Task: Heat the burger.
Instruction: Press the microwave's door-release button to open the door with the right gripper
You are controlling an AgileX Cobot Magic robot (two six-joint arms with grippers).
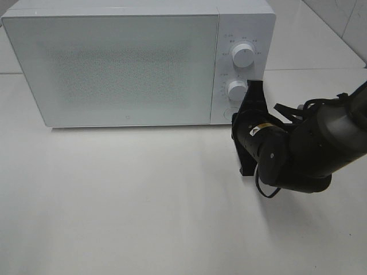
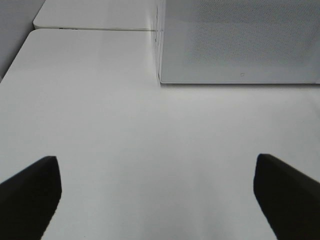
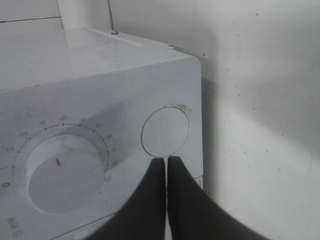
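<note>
The burger is seen in no view, so its place cannot be told; the microwave (image 1: 114, 63) is shut. Two dials are counted: an upper dial (image 1: 243, 55) and a lower dial (image 3: 65, 175), ringed by numerals including 4, 5 and 7. One round button (image 3: 166, 131) lies beside the lower dial; the right claw (image 3: 166, 162), pinched closed, is held at the button's edge. The left claw (image 2: 155, 165) is spread wide over open table (image 2: 150, 125) before the microwave's front corner.
</note>
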